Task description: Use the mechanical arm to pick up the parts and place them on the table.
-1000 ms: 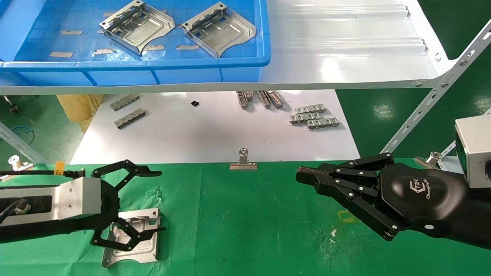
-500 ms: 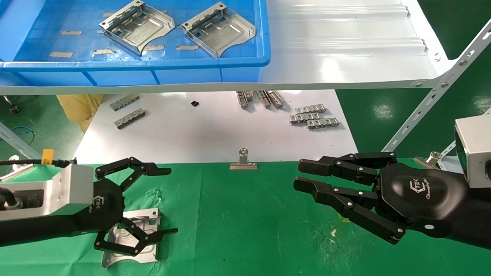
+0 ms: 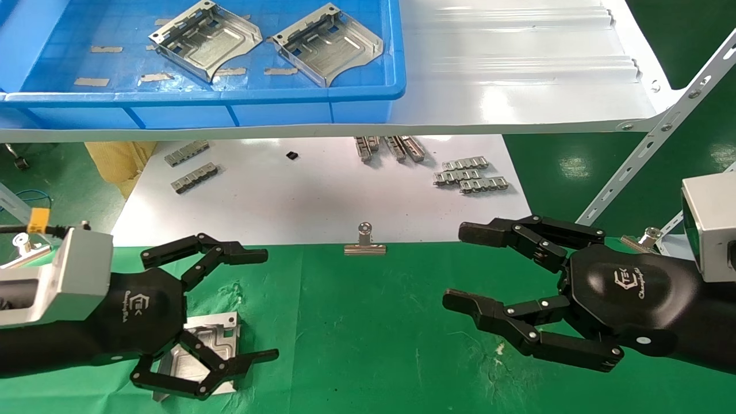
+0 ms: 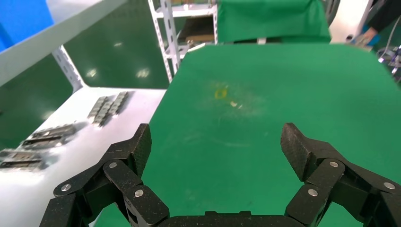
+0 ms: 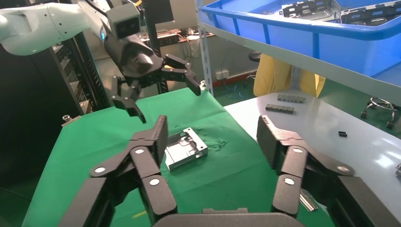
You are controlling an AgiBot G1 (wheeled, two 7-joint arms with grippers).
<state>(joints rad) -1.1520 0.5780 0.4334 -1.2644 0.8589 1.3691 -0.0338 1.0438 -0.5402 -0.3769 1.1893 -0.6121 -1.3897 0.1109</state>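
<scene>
One silver part (image 3: 217, 332) lies flat on the green-cloth table (image 3: 368, 322), partly hidden under my left gripper; it also shows in the right wrist view (image 5: 187, 147). Two more parts (image 3: 204, 39) (image 3: 328, 43) lie in the blue bin (image 3: 230, 109) on the shelf. My left gripper (image 3: 264, 305), on the arm with the yellow cable tag (image 3: 38, 219), is open and empty, raised above the part on the cloth. In its own view (image 4: 216, 142) only green cloth shows between the jaws. My right gripper (image 3: 460, 265) (image 5: 213, 130) is open wide and empty over the cloth at the right.
The bin stands on a glossy white shelf (image 3: 517, 75). Below it, a matte white board (image 3: 322, 195) carries grey link strips (image 3: 471, 175) (image 3: 192, 167). A binder clip (image 3: 364, 241) sits at the cloth's far edge. A perforated metal strut (image 3: 650, 138) slants at the right.
My right gripper has gone from shut to wide open. My left gripper has risen and turned above the part, which stays on the cloth.
</scene>
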